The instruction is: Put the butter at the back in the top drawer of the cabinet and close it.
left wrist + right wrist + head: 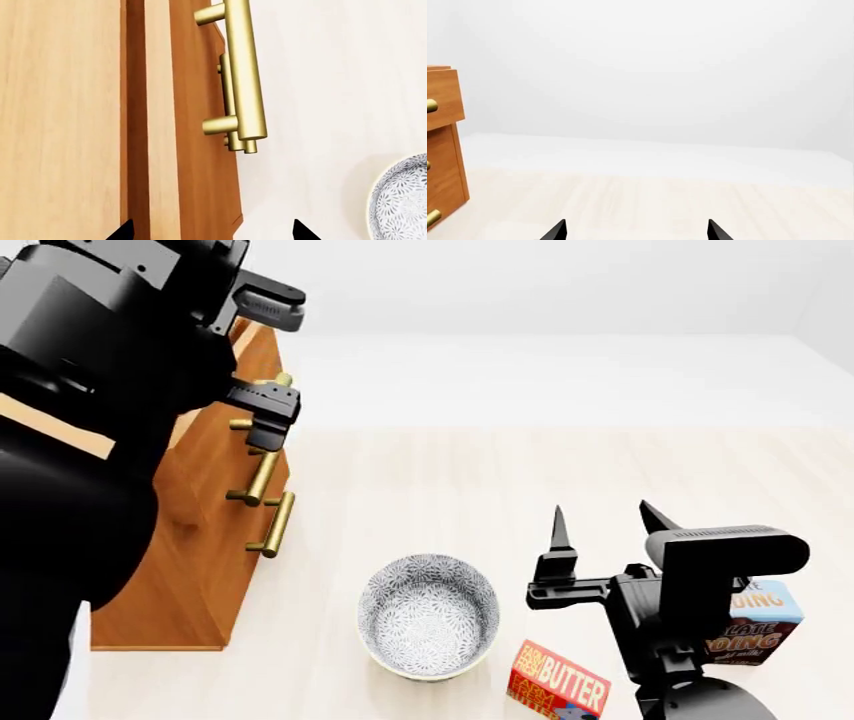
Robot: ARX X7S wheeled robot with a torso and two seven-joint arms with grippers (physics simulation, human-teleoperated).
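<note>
The boxy light-brown wooden cabinet stands at the left of the head view on the pale wooden table; its top drawer juts forward of the fronts below it, as the right wrist view shows, so it is pulled partly out; the left wrist view looks down the drawer fronts and along the brass bar handle of that drawer, with the lower handles lined up behind it; the left gripper hangs above the cabinet's front edge with its two black fingertips spread wide and nothing between them; the right gripper is raised over the table, well apart from the cabinet, its pointed fingertips likewise parted and empty; the small orange-red and yellow butter carton lies flat on the table just beside the patterned grey-and-white ceramic bowl, below the right arm; the brown-and-blue chocolate pudding box stands near it, partly hidden behind that arm.
</note>
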